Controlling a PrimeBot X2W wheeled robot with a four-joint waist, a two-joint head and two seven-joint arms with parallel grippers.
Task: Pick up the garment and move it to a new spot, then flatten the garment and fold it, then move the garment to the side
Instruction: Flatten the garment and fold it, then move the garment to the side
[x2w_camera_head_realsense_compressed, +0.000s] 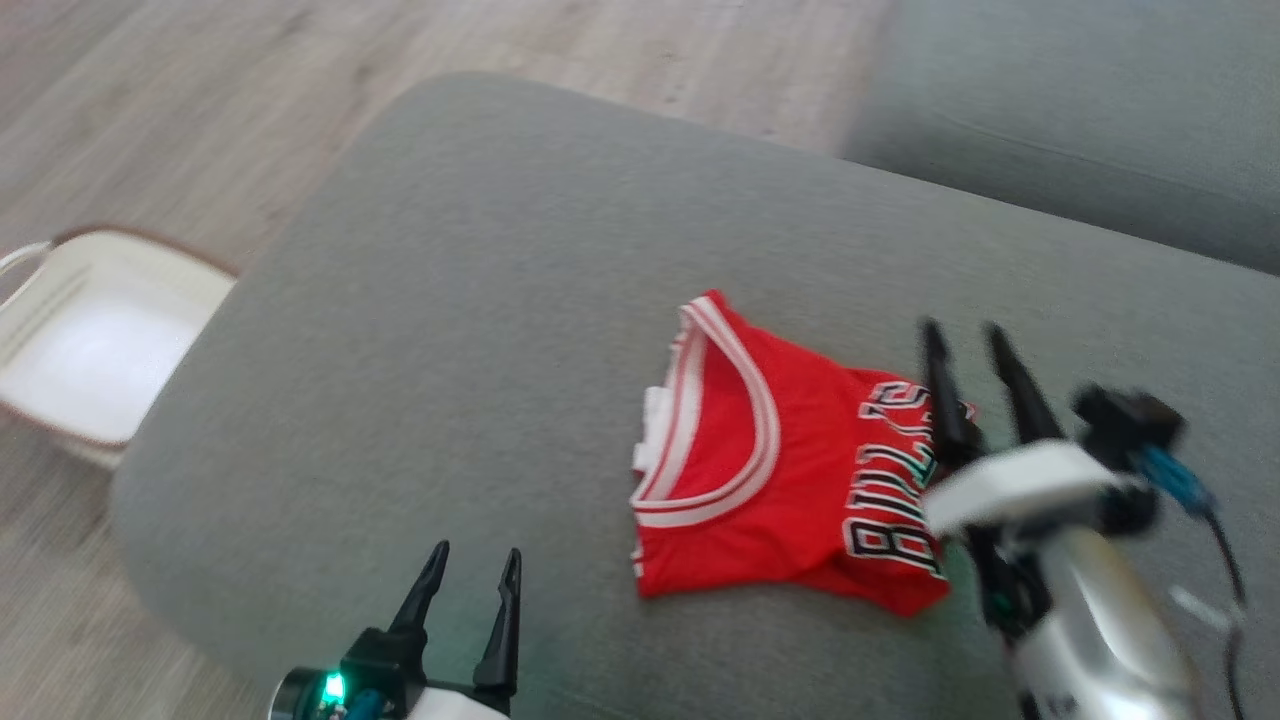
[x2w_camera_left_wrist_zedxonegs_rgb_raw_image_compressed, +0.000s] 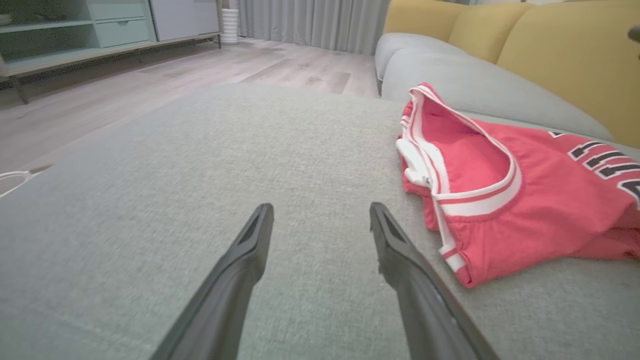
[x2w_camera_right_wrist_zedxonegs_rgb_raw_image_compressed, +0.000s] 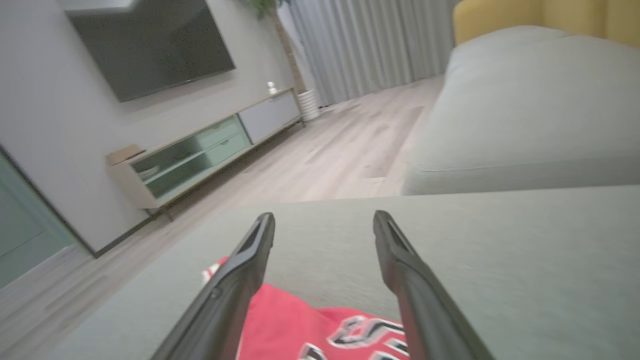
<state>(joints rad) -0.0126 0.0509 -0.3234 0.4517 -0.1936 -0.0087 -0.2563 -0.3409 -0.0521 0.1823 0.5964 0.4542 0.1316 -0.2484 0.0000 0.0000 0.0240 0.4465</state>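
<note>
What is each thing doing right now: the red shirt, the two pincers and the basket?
Red shirt, lying partly folded on the grey cushion, not held.
Left pincer, open, holding nothing, over bare cushion.
Right pincer, open, holding nothing, above the shirt's lettered end.
Basket, upright on the floor beside the cushion.

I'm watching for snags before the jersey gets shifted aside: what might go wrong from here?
1. The right tool stands open over the lettered edge of the red jersey; pulling away, a finger may catch the cloth and drag the fold open.
2. The neckline end lies bunched, not flat, on the grey sofa cushion; sliding it sideways may loosen it further.
</note>
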